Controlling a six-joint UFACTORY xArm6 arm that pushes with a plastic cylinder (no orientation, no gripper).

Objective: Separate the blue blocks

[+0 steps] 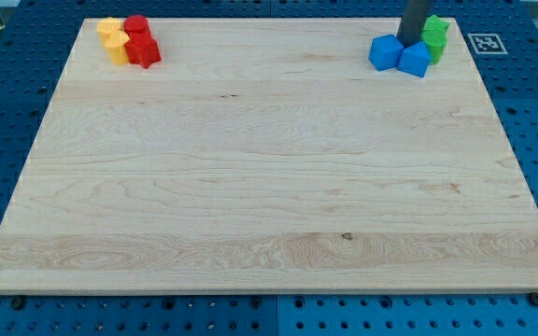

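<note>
Two blue blocks sit touching at the view's top right of the wooden board (269,159): a blue cube-like block (385,52) on the left and a blue block (416,60) just right of it. A green block (435,37) stands behind them to the right. The dark rod comes down from the top edge, and my tip (411,41) is right behind the two blue blocks, at the gap between them and next to the green block.
At the view's top left are two yellow blocks (114,38) and two red blocks (141,43) clustered together. A black-and-white marker tag (485,43) lies off the board at the top right, on the blue pegboard.
</note>
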